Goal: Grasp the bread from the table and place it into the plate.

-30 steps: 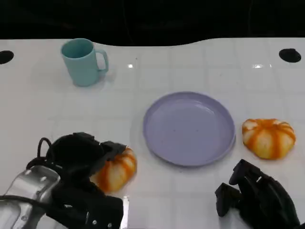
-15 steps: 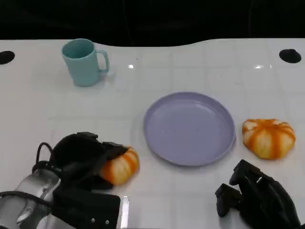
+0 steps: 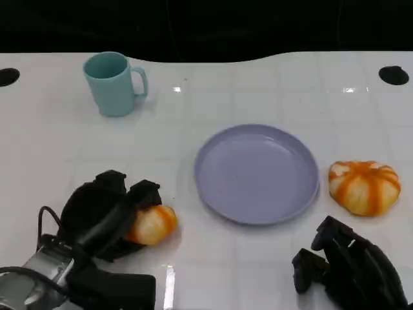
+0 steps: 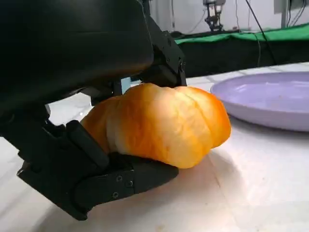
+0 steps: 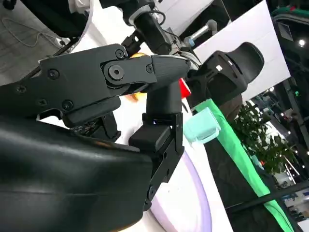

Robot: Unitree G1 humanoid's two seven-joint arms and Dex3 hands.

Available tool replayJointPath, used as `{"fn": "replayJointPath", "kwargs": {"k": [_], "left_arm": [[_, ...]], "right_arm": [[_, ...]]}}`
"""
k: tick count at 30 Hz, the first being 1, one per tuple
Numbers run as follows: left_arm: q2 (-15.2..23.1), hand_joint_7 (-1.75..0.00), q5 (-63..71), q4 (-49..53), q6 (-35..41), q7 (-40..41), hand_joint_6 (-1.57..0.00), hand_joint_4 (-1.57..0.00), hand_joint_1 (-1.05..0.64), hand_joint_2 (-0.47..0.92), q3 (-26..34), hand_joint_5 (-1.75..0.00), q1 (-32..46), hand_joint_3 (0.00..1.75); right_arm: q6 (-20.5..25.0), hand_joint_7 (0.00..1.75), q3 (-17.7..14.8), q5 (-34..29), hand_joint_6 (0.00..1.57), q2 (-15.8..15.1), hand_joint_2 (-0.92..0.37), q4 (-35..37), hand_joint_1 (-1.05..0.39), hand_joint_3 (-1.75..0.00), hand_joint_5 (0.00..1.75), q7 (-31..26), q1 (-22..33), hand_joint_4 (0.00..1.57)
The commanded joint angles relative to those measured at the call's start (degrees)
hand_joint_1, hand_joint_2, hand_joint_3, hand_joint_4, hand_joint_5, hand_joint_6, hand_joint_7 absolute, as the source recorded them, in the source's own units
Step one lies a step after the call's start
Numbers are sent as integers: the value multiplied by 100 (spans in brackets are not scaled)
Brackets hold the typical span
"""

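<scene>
Left hand (image 3: 106, 213) is clamped on the bread (image 3: 150, 225), which seems to lie longways toward the plate (image 3: 257, 173) at 2 o'clock

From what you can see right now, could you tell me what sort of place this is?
Probably a robot demo or lab space: a white table with props, green-draped tables behind, and an office chair.

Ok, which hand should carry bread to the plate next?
Left. The left hand already grips a bread roll just beside the empty purple plate. The right hand holds nothing and sits short of the other bread roll.
</scene>
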Motion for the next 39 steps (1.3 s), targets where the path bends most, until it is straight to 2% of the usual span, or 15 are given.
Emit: {"fn": "replayJointPath", "kwargs": {"k": [1,4,7,14,19,24,31,36,39], "left_arm": [[-3,-171,-245,-388,310,120,-67,-82,-30,51,271,-175,-17,126],[-42,-174,-392,-799,452,77,-62,-80,-30,53,436,-175,68,110],[-130,-174,-617,-1194,567,-91,-62,-80,-28,51,596,-175,151,103],[-571,-171,-882,-1573,643,159,-69,-85,-20,47,838,-175,116,102],[-886,-168,-1134,-1597,563,16,-71,-87,-17,46,932,-175,-40,103],[-1117,-158,-1197,-1167,220,-63,-78,-89,-19,41,772,-175,-477,109],[-1492,-159,-1129,-280,2,-336,-78,-89,-24,41,423,-175,-1279,113],[-1751,-173,-1075,333,-28,-320,-73,-89,-28,41,235,-175,-1703,117],[-1850,-174,-999,628,-31,-243,-73,-90,-29,41,117,-175,-1890,117]], "right_arm": [[-76,142,-20,17,69,-65,-92,79,-56,-23,168,-11,-37,78],[-136,142,-15,-11,69,-59,-92,118,-55,-24,169,-29,-53,78],[-124,142,-13,1,69,-49,-92,146,-55,-23,169,-32,-57,78],[-252,141,9,-22,69,-35,-92,240,-56,-23,168,22,-30,77],[-217,140,31,-34,70,-42,-92,212,-56,-22,167,-12,24,78],[-207,140,46,-44,69,-70,-92,173,-56,-23,166,0,53,78],[-208,140,57,-19,68,-85,-92,126,-56,-24,165,43,110,77],[-115,140,65,41,69,-67,-92,30,-54,-24,165,38,168,78],[-57,140,77,72,68,-64,-92,-24,-54,-23,166,32,201,78]]}}
